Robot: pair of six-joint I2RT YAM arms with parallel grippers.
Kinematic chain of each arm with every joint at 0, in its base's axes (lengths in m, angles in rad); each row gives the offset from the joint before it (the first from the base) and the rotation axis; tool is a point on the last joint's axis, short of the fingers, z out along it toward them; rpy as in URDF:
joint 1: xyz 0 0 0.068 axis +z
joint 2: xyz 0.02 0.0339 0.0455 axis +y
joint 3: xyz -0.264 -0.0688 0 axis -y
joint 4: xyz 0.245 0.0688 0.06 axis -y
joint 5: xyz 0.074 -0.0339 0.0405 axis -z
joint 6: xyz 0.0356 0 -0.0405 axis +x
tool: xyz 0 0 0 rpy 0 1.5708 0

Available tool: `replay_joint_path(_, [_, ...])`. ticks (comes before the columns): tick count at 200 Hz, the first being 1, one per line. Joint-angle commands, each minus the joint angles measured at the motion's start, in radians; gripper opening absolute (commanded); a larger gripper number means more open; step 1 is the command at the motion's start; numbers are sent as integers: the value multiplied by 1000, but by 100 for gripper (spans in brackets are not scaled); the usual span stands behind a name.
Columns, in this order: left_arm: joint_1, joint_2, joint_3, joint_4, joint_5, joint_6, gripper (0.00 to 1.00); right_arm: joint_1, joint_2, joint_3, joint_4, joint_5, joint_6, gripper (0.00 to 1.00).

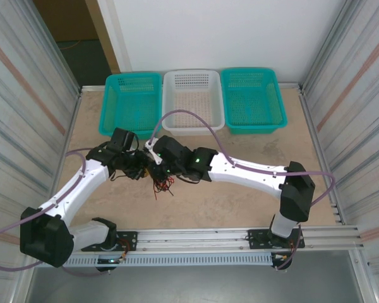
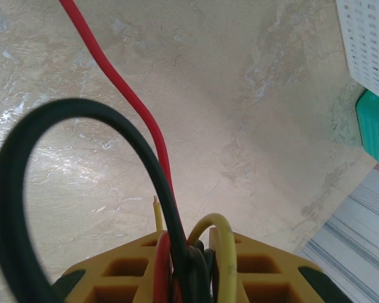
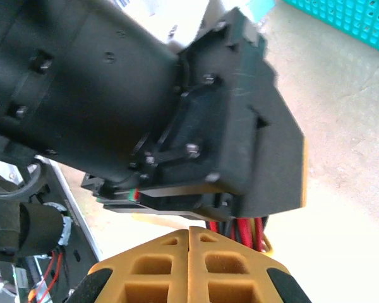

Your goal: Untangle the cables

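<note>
Left fingers [image 2: 249, 247] clamped on the cables [image 2: 158, 145], red, black and yellow, above the counter [image 2: 259, 120]. Right fingers [image 3: 177, 243] clenched flush, red strands just beyond them.

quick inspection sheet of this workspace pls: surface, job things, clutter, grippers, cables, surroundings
surface: beige marbled tabletop, bare around the arms
job's things: thin cables in red, black and yellow, bunched together mid-table
clutter: nothing seen
grippers: left gripper has its jaws clamped on the thin cables; right gripper has its jaws shut together, close under the left wrist
cables: lilac arm cables loop from both arms
surroundings: left teal basket, white basket and right teal basket along the far edge; corrugated walls at the sides
</note>
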Motion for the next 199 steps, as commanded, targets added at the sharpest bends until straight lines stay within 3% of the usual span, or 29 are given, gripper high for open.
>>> replay_joint_path(1, [-5, 6, 27, -23, 2, 16, 0, -55, -71, -57, 94, -85, 72, 0])
replay_joint_path(18, [-1, 6, 25, -27, 3, 3, 0, -67, -86, -78, 109, -115, 76, 2])
replay_joint_path(52, [11, 4, 28, -62, -20, -36, 0, -38, -83, -80, 102, -142, 50, 39])
replay_joint_path(109, [31, 3, 8, -108, -59, -69, 0, -1, -71, -69, 123, -138, 62, 55])
replay_joint_path(141, [32, 4, -5, -103, -55, -75, 0, 16, -30, -37, 99, -105, 77, 56])
replay_joint_path(199, [32, 10, -2, -101, -53, -68, 0, 20, 19, 30, 49, -46, 88, 44])
